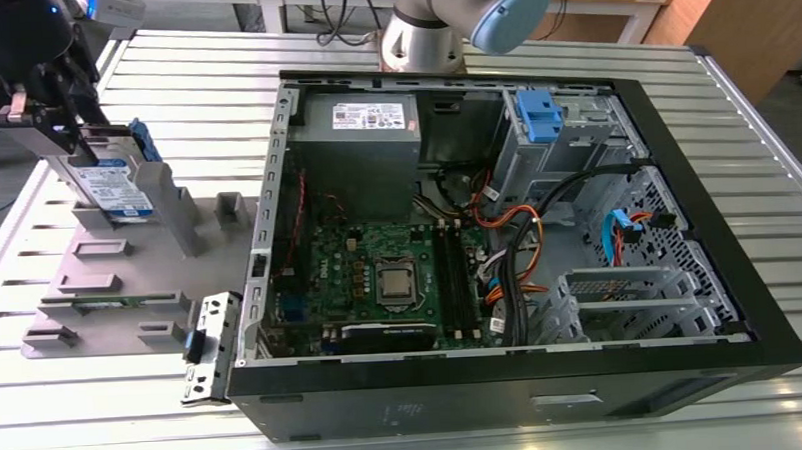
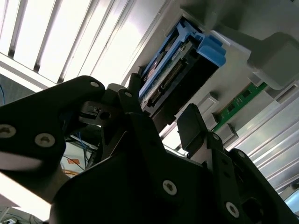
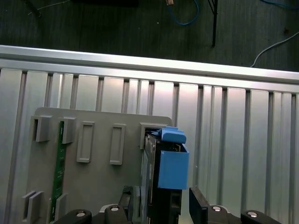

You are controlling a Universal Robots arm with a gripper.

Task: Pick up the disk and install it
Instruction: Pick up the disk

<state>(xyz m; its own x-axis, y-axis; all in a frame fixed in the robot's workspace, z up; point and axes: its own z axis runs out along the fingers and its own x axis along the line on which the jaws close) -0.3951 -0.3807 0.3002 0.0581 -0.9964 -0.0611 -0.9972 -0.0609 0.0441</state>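
Disk (image 1: pixel 112 185) stands on end in grey fixture (image 1: pixel 109 267), long axis upright; gripper (image 2: pixel 161 105) jaws spread, straddling it.

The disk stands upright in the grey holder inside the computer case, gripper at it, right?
No: the exterior view shows the grey holder outside the computer case, on the exterior view's left. The disk does stand upright in it, gripper at it.

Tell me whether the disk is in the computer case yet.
Out. The disk stands on edge in the grey holder outside the case, gripper at its top.
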